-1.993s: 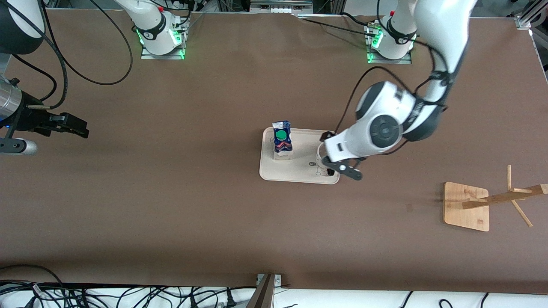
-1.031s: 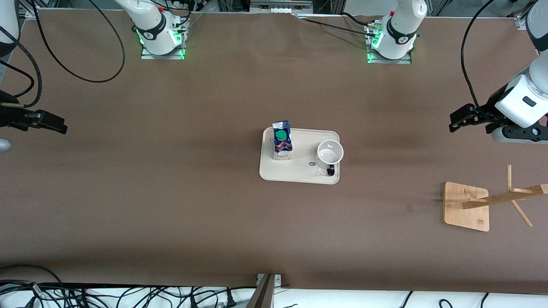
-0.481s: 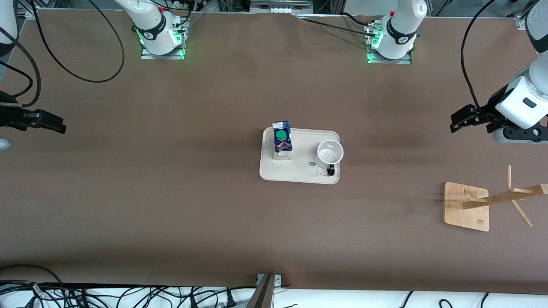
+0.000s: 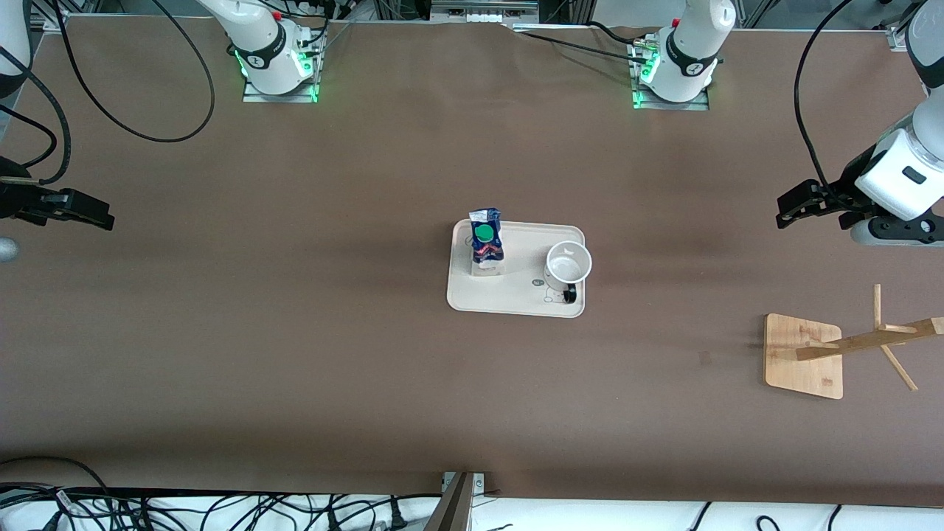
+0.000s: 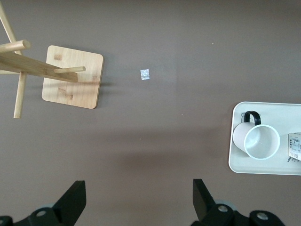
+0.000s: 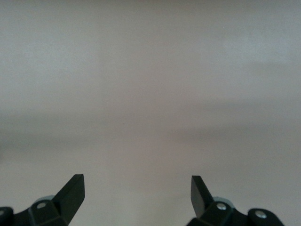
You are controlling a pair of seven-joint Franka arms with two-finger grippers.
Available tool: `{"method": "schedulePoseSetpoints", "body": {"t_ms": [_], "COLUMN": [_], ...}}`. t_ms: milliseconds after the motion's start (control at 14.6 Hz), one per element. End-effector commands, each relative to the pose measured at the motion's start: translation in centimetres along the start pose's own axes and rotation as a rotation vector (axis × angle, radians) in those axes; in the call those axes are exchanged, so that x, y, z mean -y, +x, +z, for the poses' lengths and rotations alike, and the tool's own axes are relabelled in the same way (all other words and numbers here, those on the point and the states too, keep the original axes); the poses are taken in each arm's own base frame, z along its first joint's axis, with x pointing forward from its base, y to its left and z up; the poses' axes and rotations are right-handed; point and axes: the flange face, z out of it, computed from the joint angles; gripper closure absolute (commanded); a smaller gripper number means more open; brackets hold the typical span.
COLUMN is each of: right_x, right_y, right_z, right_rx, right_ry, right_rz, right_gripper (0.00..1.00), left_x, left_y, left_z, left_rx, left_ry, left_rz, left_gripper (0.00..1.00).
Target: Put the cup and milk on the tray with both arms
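Brown matting covers the whole table (image 4: 295, 354), and nearest the front camera, toward the left arm's end, sits a wooden rack (image 4: 804, 355), its post standing upright and nothing hanging on it. Farther up, at the middle of the table, the tray (image 4: 509, 302) carries both items: the cup (image 4: 568, 265) stands upright at the tray's end toward the left arm, mouth up and handle turned to the front camera, and the milk (image 4: 486, 243) stands upright at the tray's other end, apart from the cup. The left gripper (image 4: 800, 204) hangs over bare table at its own end, jaws spread and holding nothing; its wrist view shows the cup (image 5: 257, 140) on the tray (image 5: 237, 162) well away from its fingers. The right gripper (image 4: 74, 210) hangs over bare table at the other end, jaws also spread and empty. Farthest off are the two bases. By my reading the task looks complete, with nothing left but for the arms to rest
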Motion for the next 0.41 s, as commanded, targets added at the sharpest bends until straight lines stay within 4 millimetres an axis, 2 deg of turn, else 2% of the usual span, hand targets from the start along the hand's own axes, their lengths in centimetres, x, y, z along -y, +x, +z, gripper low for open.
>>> {"method": "schedulePoseSetpoints", "body": {"t_ms": [0, 344], "right_x": [-0.04, -0.29], "right_y": [-0.83, -0.89], "right_z": [-0.42, -0.48], "right_rx": [0.004, 0.005], "right_ry": [-0.002, -0.008], "right_rz": [-0.009, -0.014], "right_gripper": [0.0, 0.0], "left_x": [0.05, -0.19], "left_y": [-0.42, -0.36], "left_z": [-0.42, -0.24], "left_rx": [-0.002, 0.001], "left_ry": [0.019, 0.02], "left_rz": [-0.004, 0.006], "left_gripper": [0.0, 0.0]}}
